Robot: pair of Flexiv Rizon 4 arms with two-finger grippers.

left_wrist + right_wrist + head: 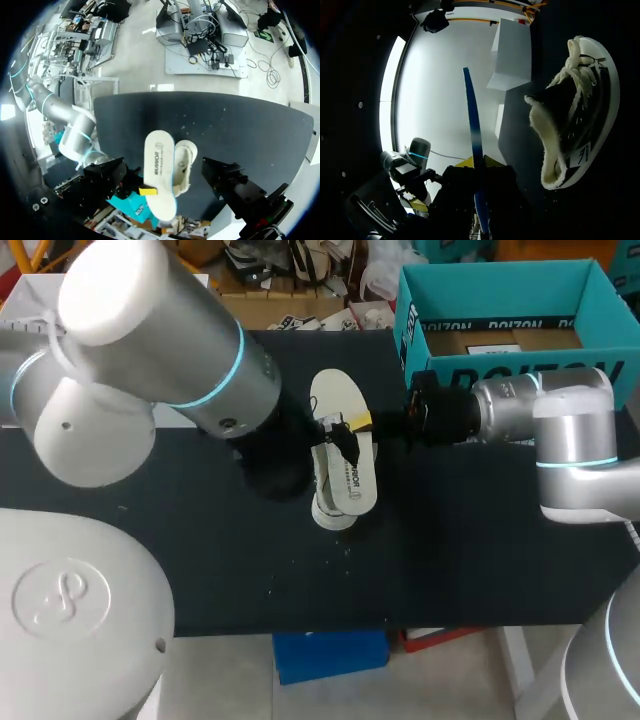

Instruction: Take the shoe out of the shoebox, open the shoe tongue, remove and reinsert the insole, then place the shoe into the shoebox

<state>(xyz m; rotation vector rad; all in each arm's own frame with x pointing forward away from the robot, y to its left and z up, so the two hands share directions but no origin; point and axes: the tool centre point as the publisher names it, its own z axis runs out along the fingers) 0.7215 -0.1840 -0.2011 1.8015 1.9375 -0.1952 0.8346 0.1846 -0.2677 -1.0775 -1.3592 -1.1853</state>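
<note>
White insole (159, 170) with dark print, blue-edged; black shoe (580, 115) with white sole, cream fleece lining, cream laces; teal shoebox (500, 280); black table (200, 540).

Dark table (250, 560), matte top, faint pale specks scattered across it

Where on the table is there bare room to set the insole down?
Bare table runs between the shoe and the near edge, also right of the shoe, nearer than the right arm. Crowded: the centre, where the right tool holds the insole, and the shoebox corner.
</note>
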